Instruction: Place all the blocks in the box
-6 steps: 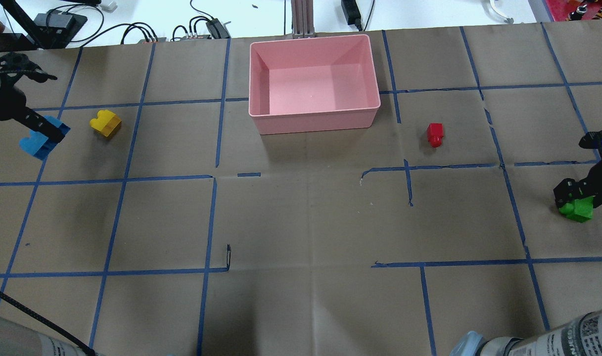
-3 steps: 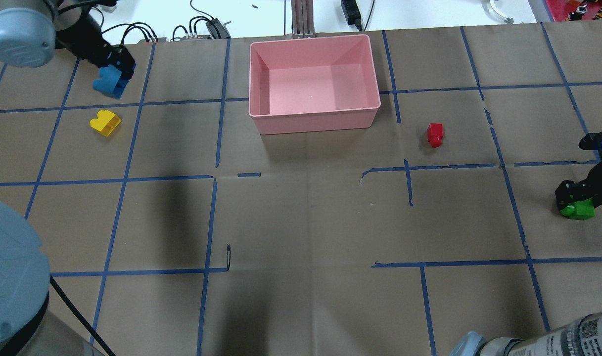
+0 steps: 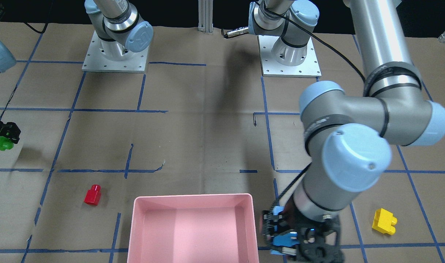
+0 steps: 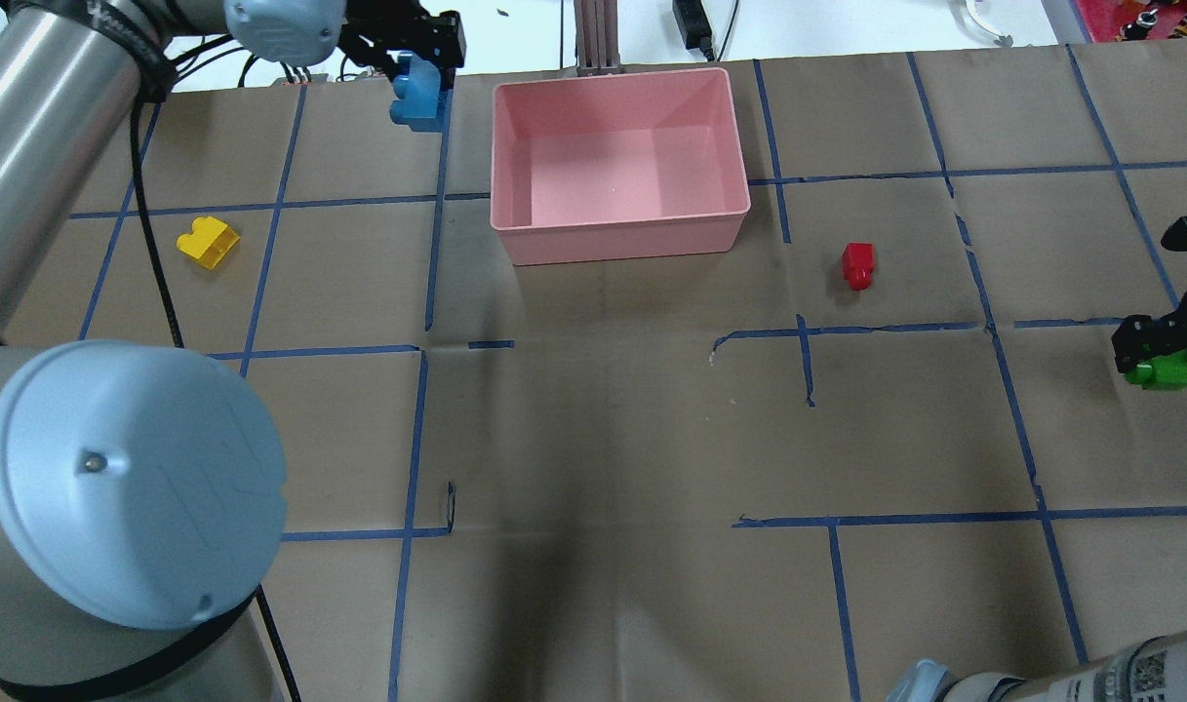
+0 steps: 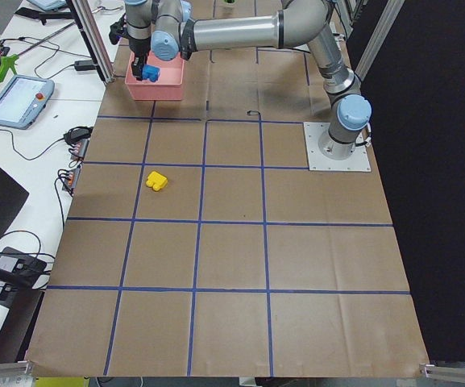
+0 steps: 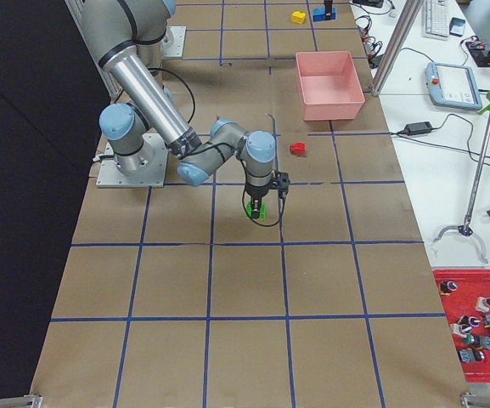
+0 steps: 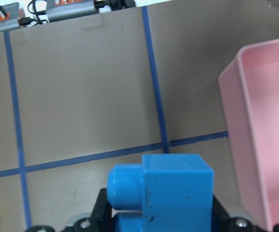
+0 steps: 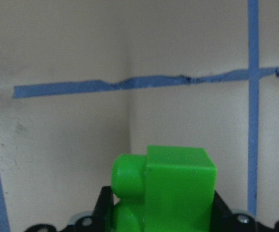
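Blue block is clamped in the left gripper, jaws closed on its sides, studs pointing out sideways in the left wrist view. It sits just outside the pink box, off the far left corner, with the box wall just beside it on the right and brown paper under it, not pink floor. Nothing lies in the box, which stands at the far middle of the desk.

Over on the right edge, the right gripper is closed around the green block, studs showing out to one side in its wrist view. It is low over the paper, but whether the block touches the desk I cannot tell. It is well apart from the box.

Two blocks lie loose. The yellow block rests on the desk well to the left of the box, inside a taped square, with no gripper near it. The red block rests to the right of the box, near its near right corner, between the box and the green block, though much closer to the box.
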You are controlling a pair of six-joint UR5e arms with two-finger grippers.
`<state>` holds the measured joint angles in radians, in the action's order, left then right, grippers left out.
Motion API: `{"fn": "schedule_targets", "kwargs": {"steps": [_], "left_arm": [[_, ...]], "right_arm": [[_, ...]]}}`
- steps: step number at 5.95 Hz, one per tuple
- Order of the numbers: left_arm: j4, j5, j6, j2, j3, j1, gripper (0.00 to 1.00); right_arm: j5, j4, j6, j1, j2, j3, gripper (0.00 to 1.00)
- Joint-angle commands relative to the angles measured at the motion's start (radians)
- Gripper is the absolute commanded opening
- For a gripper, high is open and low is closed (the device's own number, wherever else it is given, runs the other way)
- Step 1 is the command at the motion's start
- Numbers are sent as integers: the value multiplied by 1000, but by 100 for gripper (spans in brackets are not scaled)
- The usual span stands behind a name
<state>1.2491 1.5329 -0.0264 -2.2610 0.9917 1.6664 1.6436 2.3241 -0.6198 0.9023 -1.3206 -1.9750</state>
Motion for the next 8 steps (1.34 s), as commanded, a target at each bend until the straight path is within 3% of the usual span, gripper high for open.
{"fn": "schedule_targets", "kwargs": {"steps": [1,2,3,4,6,7,8], "left_arm": [[-23,4,-201,-136,-99,120,8],[-43,10,-222,-155,-96,140,8],[-45,7,-262,-155,-91,141,60],[-53,4,-265,-151,-90,139,98],[-51,4,-264,-126,-97,131,99],[-27,12,-248,-85,-87,90,100],[66,1,-122,-15,-71,-31,100]], "right_arm": [[-8,-153,-5,75,-22,193,5],[-74,-155,-5,116,-20,268,5],[-88,-154,-15,188,-14,360,4],[-152,-149,-14,278,-8,433,4],[-317,-146,-3,404,18,449,5],[-326,-140,27,482,23,452,5],[-405,-111,128,579,62,462,6]]}}
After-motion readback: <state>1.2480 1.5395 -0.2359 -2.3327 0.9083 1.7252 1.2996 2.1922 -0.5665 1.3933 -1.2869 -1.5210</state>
